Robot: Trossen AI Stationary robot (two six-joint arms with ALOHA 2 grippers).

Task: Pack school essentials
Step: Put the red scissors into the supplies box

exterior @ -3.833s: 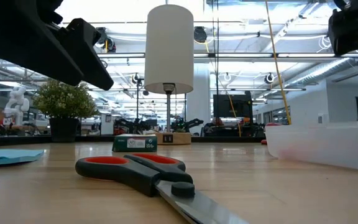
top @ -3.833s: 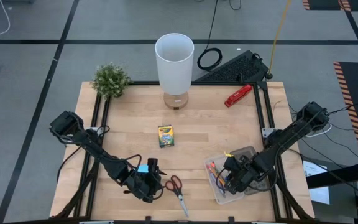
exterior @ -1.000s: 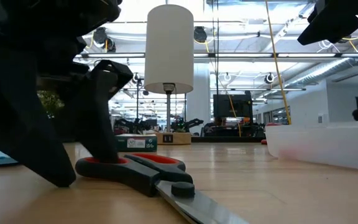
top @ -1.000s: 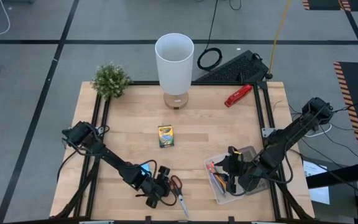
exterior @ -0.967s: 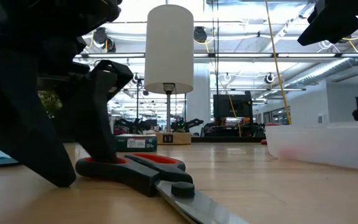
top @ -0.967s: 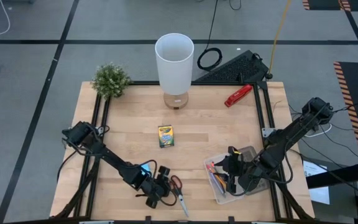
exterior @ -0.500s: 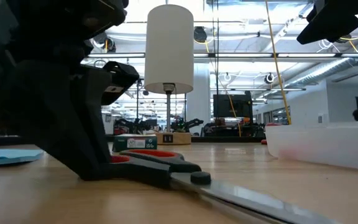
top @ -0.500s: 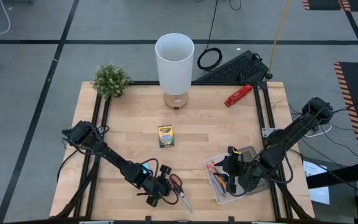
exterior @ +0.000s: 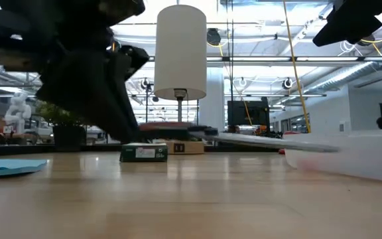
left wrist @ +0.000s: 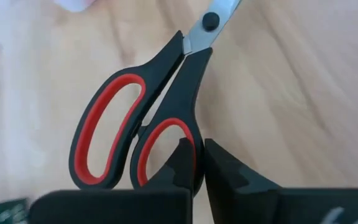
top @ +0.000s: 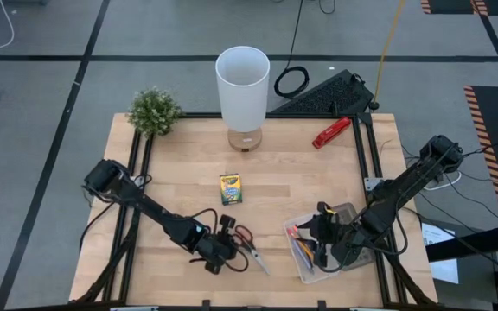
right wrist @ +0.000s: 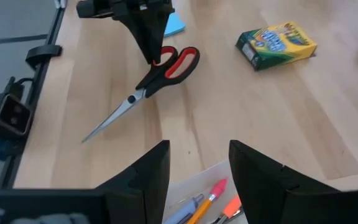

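The red-handled scissors [top: 251, 248] hang closed above the wood table's near middle, with my left gripper [top: 228, 236] shut on their handle; the low view shows the scissors [exterior: 244, 138] in the air. The yellow-green crayon box [top: 230, 188] lies flat at the table's middle. The blue sticky-note pad [right wrist: 174, 25] lies beside my left arm. My right gripper [right wrist: 194, 174] hovers open over the clear plastic container [top: 305, 272] at the near right, which holds pens and pencils [top: 303, 246]. My left gripper holds the scissors by the smaller handle loop, on its outer side [left wrist: 194, 134]. One finger [left wrist: 182, 163] stands inside the loop and the other [left wrist: 229, 180] outside it. The fingers come down from above. The scissors hang about level, clear of the table, blades [right wrist: 114, 118] away from the gripper.
A tall white lamp [top: 242, 86] stands at the far middle, a small green plant [top: 154, 111] at the far left corner and a red stapler-like tool [top: 330, 132] at the far right. Bare wood lies between the crayon box and the container.
My left gripper has taken hold of the scissors' handle and risen, moving a little toward the far edge. The scissors, which lay flat on the table, are now lifted clear and hang about level. My right arm has risen and shifted.
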